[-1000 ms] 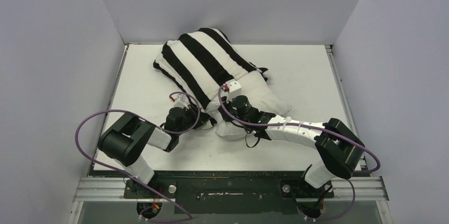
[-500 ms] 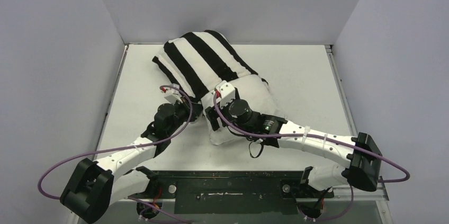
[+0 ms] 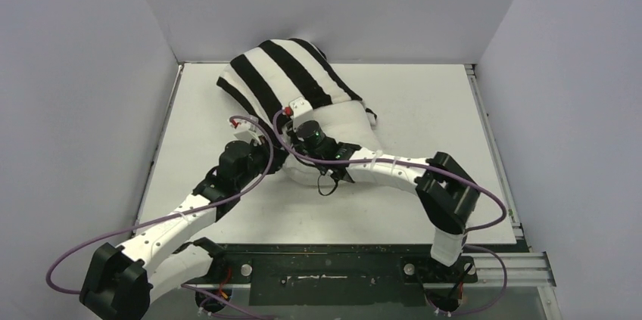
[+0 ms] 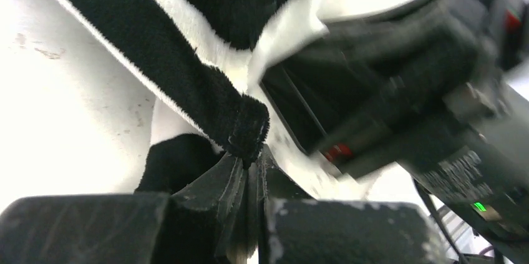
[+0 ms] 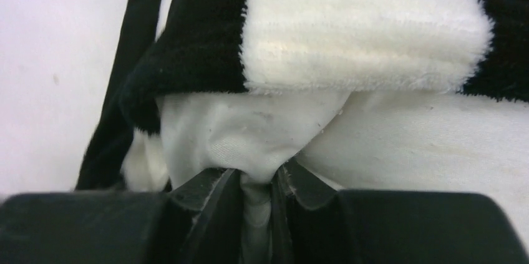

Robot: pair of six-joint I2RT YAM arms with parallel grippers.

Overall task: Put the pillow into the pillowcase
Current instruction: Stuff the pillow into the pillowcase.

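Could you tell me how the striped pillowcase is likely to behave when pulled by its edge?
Probably floppy: the pillowcase bunches into a thin fold where the left end effector pinches it. Its plush pile looks grippy, so it may drag over the pillow rather than slide. It seems light, draping to the pillow's shape.

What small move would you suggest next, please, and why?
Probably push the pillow deeper with the right gripper, which pinches its white fabric, while the left gripper holds the pillowcase hem; the pillow's near end is uncovered.
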